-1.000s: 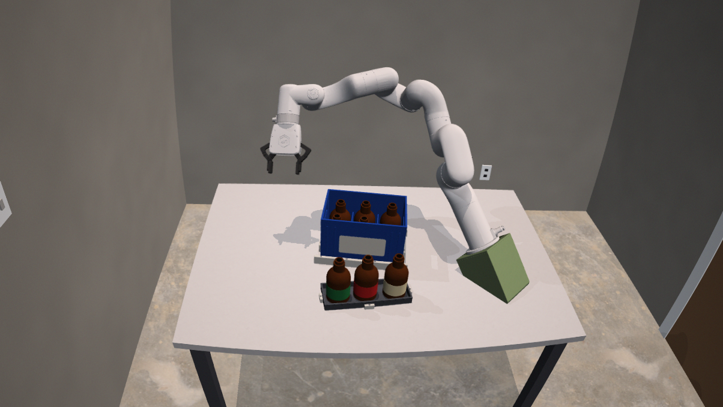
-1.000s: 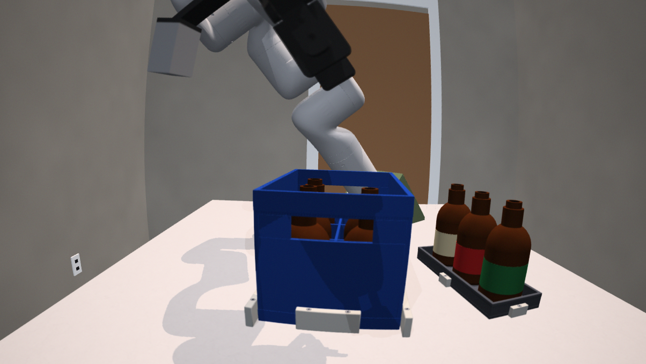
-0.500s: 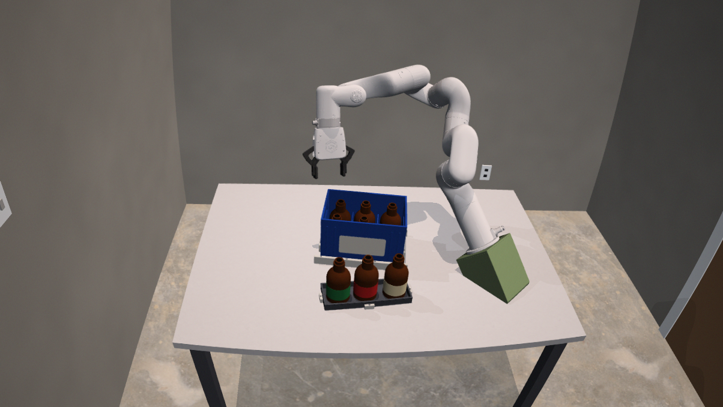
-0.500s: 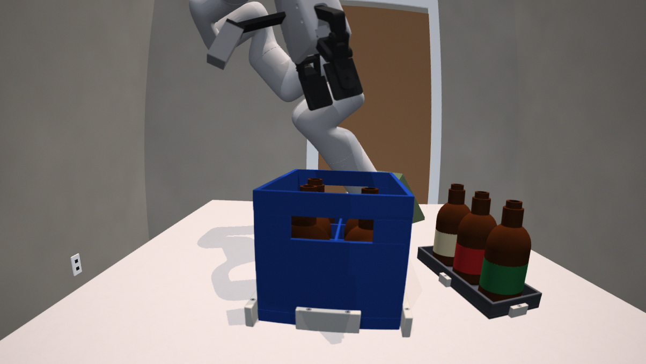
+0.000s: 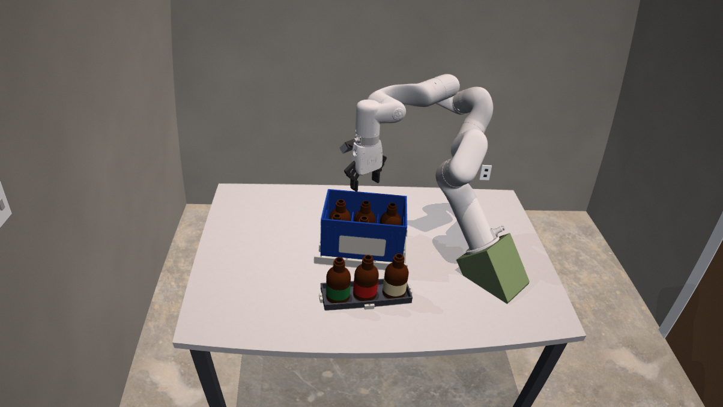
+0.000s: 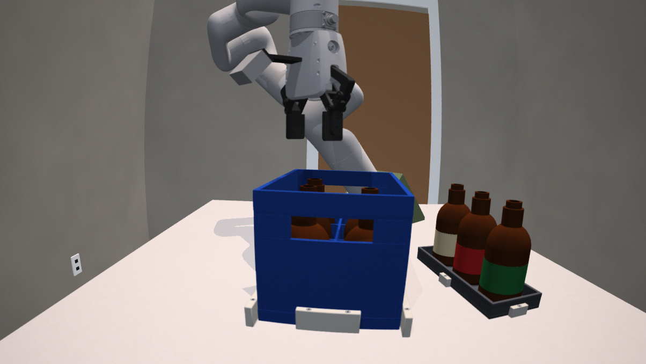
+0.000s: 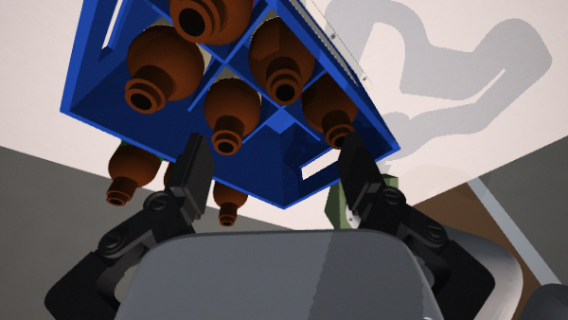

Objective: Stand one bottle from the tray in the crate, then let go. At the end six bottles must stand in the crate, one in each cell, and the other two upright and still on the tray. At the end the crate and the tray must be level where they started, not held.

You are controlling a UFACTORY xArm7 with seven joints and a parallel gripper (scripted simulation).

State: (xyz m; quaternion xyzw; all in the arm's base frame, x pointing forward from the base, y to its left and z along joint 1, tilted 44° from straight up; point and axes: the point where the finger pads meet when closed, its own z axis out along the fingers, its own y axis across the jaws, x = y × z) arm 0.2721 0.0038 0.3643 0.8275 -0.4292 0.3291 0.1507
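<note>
Fingers point(image 6: 294, 126) stand wide and hold nothing, above the blue crate point(image 6: 332, 266) on the table point(image 5: 263, 283). Five bottle necks point(image 7: 226, 140) show inside; one cell appears vacant. Three bottles point(image 5: 366, 277) stand on the tray point(image 5: 368, 301) beside the crate.

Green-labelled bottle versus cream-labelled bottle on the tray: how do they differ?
The green-labelled bottle wears a green band; the cream-labelled bottle wears a cream one. They stand at opposite ends of the tray, with the red-labelled bottle between; the cream one is nearer the arm's green base. Both are brown, upright, the same shape, and untouched by the open gripper.
</note>
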